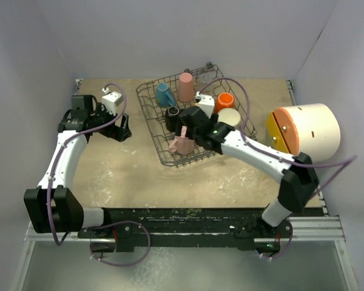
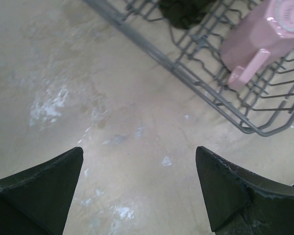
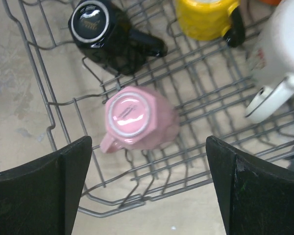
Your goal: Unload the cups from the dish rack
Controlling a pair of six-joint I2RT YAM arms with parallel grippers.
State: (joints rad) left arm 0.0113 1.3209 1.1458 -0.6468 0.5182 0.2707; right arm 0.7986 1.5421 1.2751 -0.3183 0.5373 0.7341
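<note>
Right claw (image 3: 148, 139) wide open, directly over pink mug (image 3: 137, 117). Mug's upside down at near end of rack (image 3: 49, 104); rack sits toward far edge of table (image 1: 139, 182). Looks rigid, light, glossy, so probably slippery, and fragile if dropped. Pinch across body, not handle. Left claw (image 2: 139, 152) open, over table beside rack.

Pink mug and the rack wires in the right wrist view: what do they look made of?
Pink mug: probably glazed ceramic, with a glossy finish and bright glare on its upturned base ring. Dish rack: thin bent metal wire, seemingly coated dull grey, since it shows hardly any shine.
</note>
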